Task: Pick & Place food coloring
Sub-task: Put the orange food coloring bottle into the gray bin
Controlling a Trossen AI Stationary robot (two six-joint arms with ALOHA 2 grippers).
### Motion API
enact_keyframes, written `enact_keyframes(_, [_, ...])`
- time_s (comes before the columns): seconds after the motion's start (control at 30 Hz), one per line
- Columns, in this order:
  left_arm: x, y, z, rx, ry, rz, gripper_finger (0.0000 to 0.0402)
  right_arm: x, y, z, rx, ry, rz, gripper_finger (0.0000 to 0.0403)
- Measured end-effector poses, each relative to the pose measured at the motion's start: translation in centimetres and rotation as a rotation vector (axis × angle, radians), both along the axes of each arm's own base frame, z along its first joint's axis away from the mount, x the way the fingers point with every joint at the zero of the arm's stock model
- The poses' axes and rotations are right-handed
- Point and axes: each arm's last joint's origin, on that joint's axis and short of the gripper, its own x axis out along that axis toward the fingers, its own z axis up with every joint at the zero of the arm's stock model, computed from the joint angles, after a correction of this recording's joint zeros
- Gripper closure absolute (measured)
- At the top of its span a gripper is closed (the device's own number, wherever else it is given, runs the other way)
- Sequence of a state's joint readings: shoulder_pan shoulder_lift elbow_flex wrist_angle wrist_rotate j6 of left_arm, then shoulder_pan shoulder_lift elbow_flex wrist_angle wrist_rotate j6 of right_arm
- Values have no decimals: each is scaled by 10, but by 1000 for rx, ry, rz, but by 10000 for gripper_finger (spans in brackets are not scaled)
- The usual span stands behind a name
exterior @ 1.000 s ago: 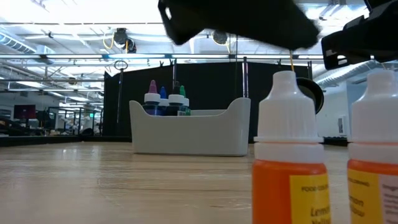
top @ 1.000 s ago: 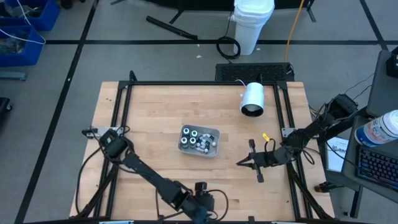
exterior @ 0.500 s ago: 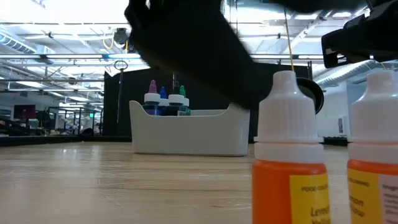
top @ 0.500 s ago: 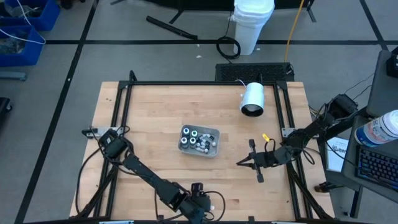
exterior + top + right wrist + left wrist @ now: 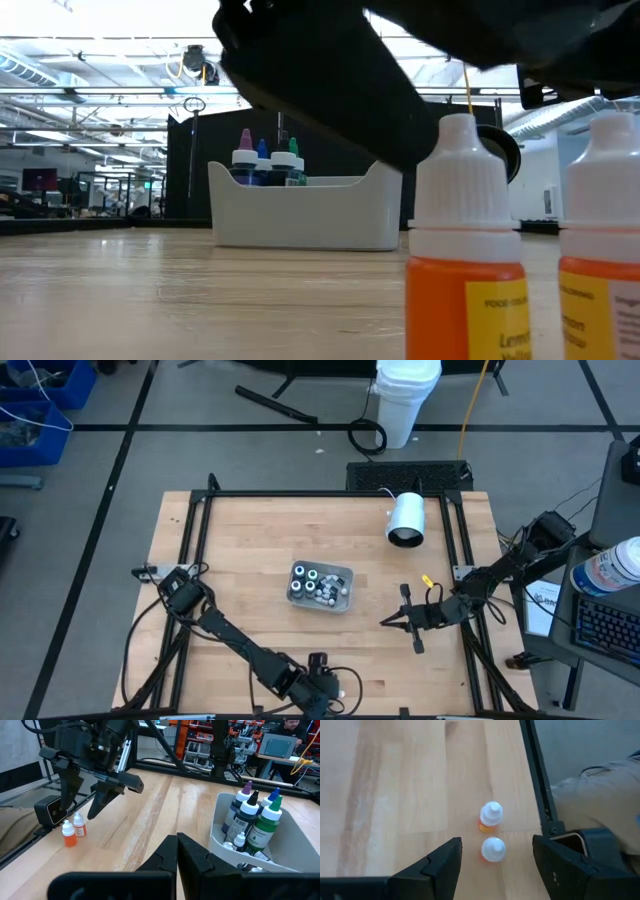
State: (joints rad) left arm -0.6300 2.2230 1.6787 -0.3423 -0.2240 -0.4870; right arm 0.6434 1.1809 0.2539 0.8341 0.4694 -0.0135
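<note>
1. Step in hand, as I judge it: the reach for a pick. Your left gripper [image 5: 492, 865] hangs over the near edge of the pale wooden table [image 5: 250, 550], its two dark fingers [image 5: 442, 867] spread wide and holding nothing.

2. The targets: two small orange-bodied, white-capped food coloring bottles [image 5: 491, 817] stand upright just beside each other, close to the black metal frame rail [image 5: 537, 775] at the table's edge. In the left wrist view one sits between the open fingers and the other just beyond it.

3. The rest of the food coloring already stands in the grey rectangular plastic tray [image 5: 345, 573] near the table's middle: dark bottles with purple, black, blue and green tops [image 5: 257, 815].

4. Next move, my judgement: you lower the left gripper around the nearer bottle only, close, lift clear, then carry it to the tray.

5. What stands in the way: the second orange bottle is so near the first that a finger could tip it. The frame rail lies close on the outer side.

6. Your right gripper [image 5: 388, 622] waits well apart on the table's right side, fingers closed on nothing, facing the tray.

7. Also present: a white cylinder [image 5: 407, 520] lying at the far right of the table, clear of the path.
</note>
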Motion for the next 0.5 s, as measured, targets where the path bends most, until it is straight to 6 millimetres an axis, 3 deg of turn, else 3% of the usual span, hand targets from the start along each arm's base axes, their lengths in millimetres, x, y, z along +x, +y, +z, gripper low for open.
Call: enact_keyframes(0.5, [5,3,-12,11,15,-5,158,0,0,0,-1,0,-1,403])
